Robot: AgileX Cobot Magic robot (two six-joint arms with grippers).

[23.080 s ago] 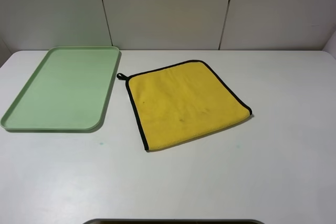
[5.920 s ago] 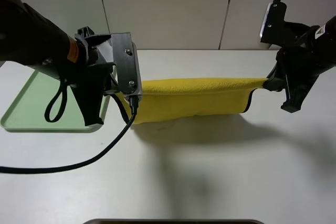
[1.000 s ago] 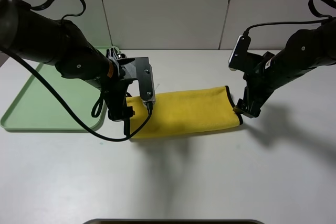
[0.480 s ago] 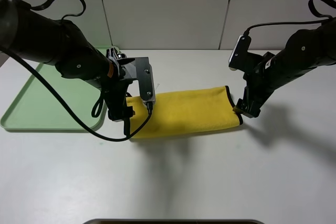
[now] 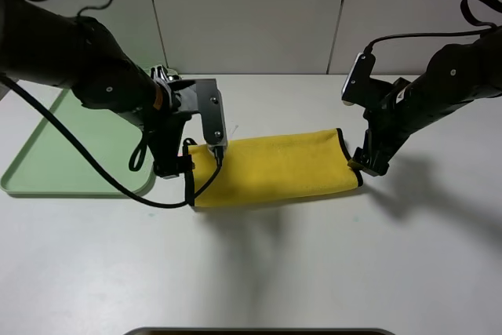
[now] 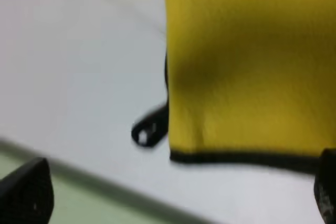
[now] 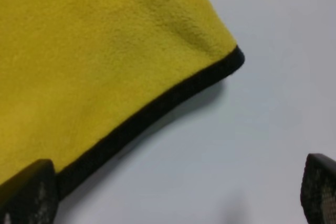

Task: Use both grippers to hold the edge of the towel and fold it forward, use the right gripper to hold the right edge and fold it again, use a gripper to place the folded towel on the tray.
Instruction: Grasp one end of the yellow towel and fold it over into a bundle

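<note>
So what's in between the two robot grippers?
The folded yellow towel lies flat on the white table between the left gripper and the right gripper, one open gripper near each end. The exterior high view shows it.

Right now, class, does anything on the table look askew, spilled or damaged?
Nothing stands out. The towel lies flat, folded into a strip, only slightly slanted on the table; the tray looks intact.

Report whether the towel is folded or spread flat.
Folded: the towel lies as a narrow strip, not a full square, with black edging showing at both short ends.
</note>
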